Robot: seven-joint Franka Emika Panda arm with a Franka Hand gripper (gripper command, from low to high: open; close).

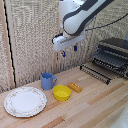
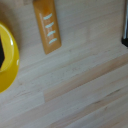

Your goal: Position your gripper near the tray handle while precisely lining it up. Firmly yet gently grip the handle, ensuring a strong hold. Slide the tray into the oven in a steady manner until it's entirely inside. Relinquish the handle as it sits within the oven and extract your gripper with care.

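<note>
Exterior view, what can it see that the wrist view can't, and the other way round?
Only the exterior view shows the robot's hand up in the air, the oven with its tray sticking out, the blue mug and the white plate. Only the wrist view shows the pale marks on the orange block clearly. Both show the yellow bowl, the orange block and the wooden table.

Surface layout, exterior view

Plate (image 1: 25, 101) at left; cup (image 1: 48, 81) behind it; bowl (image 1: 62, 92) beside cup; block (image 1: 75, 87) right of bowl; oven (image 1: 114, 55) at right, tray (image 1: 96, 73) projecting from it.
</note>
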